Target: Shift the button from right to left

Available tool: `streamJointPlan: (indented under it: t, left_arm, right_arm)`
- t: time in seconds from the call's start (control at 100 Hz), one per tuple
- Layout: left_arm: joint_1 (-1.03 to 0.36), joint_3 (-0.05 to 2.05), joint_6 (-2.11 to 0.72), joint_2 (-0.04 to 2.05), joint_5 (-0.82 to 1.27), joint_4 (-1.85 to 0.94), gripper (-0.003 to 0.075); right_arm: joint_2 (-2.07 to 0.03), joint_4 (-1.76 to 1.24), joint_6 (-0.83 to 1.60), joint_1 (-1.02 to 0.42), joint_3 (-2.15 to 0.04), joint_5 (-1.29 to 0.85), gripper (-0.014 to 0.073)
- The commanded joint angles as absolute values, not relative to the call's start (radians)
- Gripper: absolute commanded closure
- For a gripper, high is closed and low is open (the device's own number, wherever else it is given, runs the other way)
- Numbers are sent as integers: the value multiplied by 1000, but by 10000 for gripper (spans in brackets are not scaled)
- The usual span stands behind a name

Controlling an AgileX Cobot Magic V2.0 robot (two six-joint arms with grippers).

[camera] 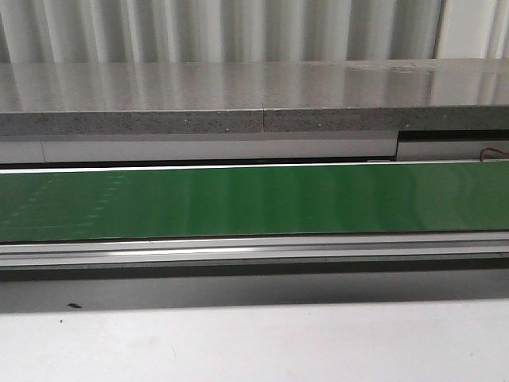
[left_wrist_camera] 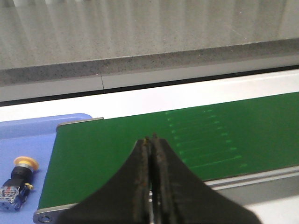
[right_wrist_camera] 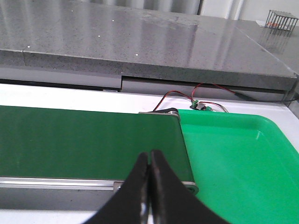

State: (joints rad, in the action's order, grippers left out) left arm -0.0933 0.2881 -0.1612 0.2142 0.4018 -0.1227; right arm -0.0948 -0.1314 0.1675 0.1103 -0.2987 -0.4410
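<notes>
The button (left_wrist_camera: 17, 179), with its yellow cap, black collar and blue-and-grey block, lies on its side on a pale blue tray (left_wrist_camera: 28, 135) beside the end of the green conveyor belt (left_wrist_camera: 140, 130). It shows only in the left wrist view. My left gripper (left_wrist_camera: 150, 138) is shut and empty, hovering over the belt, apart from the button. My right gripper (right_wrist_camera: 150, 153) is shut and empty too, over the belt's other end (right_wrist_camera: 93, 140) beside a bright green tray (right_wrist_camera: 243, 158). Neither gripper shows in the front view.
A grey speckled counter (camera: 254, 95) runs behind the belt (camera: 254, 199). Red and black wires with a small green board (right_wrist_camera: 198, 103) lie behind the green tray. A wire basket (right_wrist_camera: 281, 19) stands far back on the counter. A white table surface (camera: 254, 342) lies in front.
</notes>
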Motion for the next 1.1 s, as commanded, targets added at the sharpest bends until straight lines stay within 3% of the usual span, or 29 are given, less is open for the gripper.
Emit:
streamJointPlan:
  t: [0.0, 0.26, 0.42, 1.09]
  left_arm:
    - [-95, 272, -154, 188, 266, -139, 741]
    - [-107, 85, -116, 96, 13, -129, 741]
    - [-83, 0, 132, 36, 20, 82, 741]
    - [-64, -41, 120, -36, 81, 77, 741]
  right_arm:
    - [-106, -137, 178, 112, -326, -354, 662]
    - [-106, -137, 178, 112, -326, -354, 662]
    - [-106, -137, 178, 112, -326, -354, 662]
    - [-106, -137, 178, 112, -326, -354, 662]
